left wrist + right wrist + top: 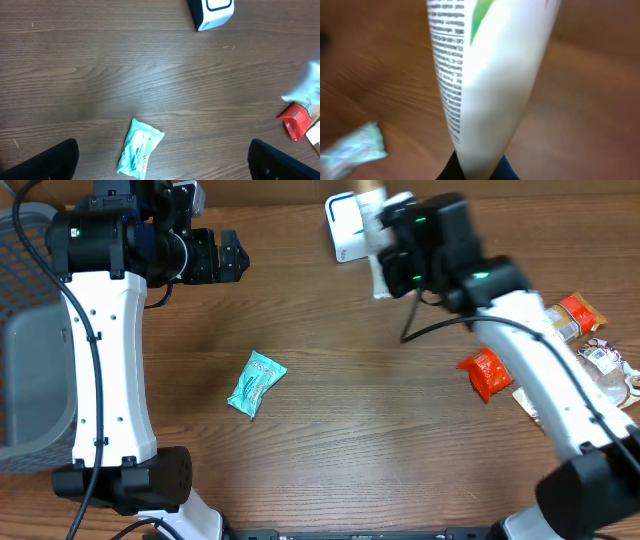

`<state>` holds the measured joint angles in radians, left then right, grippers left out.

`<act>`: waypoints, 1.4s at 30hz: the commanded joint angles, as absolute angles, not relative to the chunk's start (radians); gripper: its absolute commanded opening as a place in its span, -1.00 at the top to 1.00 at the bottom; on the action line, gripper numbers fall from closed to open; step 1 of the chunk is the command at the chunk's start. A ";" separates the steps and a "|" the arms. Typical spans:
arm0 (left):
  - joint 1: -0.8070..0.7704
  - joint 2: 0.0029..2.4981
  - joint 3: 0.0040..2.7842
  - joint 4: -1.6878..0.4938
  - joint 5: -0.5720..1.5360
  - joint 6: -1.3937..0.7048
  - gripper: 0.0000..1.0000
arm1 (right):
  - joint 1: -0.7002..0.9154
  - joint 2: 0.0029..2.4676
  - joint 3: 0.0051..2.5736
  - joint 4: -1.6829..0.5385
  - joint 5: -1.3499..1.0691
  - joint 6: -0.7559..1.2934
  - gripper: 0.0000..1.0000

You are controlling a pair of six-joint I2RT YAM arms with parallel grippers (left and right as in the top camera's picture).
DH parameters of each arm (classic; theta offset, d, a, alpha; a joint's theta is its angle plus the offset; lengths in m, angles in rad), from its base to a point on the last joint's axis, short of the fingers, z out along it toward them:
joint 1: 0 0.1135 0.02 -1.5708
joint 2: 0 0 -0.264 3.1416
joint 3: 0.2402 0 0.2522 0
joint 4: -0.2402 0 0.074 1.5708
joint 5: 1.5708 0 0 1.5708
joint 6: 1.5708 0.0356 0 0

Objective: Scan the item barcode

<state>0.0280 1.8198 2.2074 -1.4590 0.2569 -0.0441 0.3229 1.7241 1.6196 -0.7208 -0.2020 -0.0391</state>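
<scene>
Tube (490, 75) clamped in right gripper (476, 171), held at upper centre of overhead frame, just beside scanner (345, 225). Printed side judged presented for barcode read. Left gripper (232, 258) spread wide, empty, parked upper left, kept out of scan path.

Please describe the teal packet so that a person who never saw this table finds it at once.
Start at the wooden table and look at its bare middle, just right of the white left arm. A small teal packet lies there alone, whereas the red packet and the other packets crowd the right edge.
</scene>
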 commanded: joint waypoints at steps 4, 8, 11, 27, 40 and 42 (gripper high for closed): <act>0.026 1.823 2.210 -1.458 0.255 -0.022 -0.99 | 0.168 1.723 1.615 -0.858 -0.154 0.456 0.93; 0.026 1.823 2.210 -1.458 0.255 -0.022 -0.99 | 0.105 1.732 1.516 -0.857 0.003 0.688 0.93; 0.026 1.823 2.210 -1.458 0.255 -0.022 -0.99 | 0.073 1.732 1.414 -0.767 0.026 0.734 0.93; 0.026 1.823 2.210 -1.458 0.254 -0.022 -0.99 | -0.088 1.732 1.050 -0.422 0.085 0.782 0.28; 0.026 1.823 2.210 -1.458 0.255 -0.022 -0.99 | -0.089 1.663 1.307 -0.744 0.010 0.540 -0.87; 0.026 1.823 2.210 -1.458 0.255 -0.022 -0.99 | -0.085 1.651 1.371 -0.806 -0.046 0.519 -0.88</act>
<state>0.0280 1.8198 2.2074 -1.4590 0.2569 -0.0444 -0.0902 1.7229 1.2709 -0.7776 0.0101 0.5777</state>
